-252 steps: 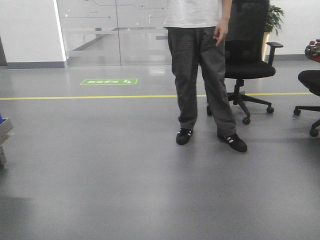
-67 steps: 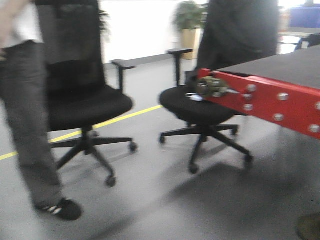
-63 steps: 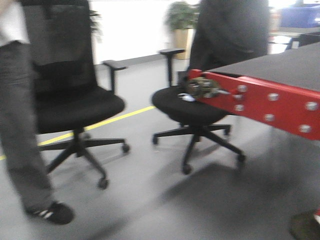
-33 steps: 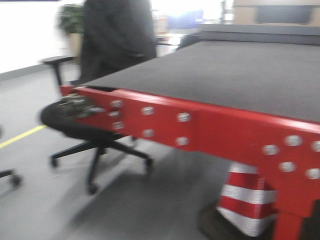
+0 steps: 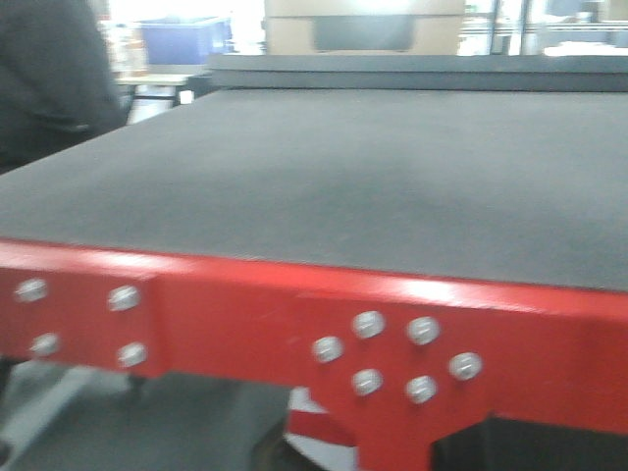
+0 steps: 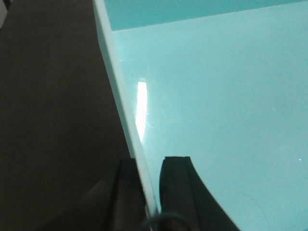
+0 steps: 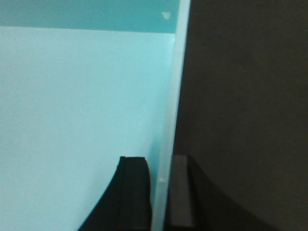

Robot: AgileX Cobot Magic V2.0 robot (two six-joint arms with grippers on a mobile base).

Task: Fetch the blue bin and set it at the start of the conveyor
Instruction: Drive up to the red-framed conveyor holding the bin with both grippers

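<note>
Blue bin [image 6: 216,96]: pale cyan, smooth, glossy; wall seemingly thin.

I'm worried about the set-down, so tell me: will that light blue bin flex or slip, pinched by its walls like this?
Probably light: the blue bin shows only bare floor inside. Its thin wall may flex where the left gripper and right gripper pinch it. The glossy plastic, with that glare, could slip.

Cyan bin [image 6: 216,96], red-framed grey belt [image 5: 343,167]
</note>
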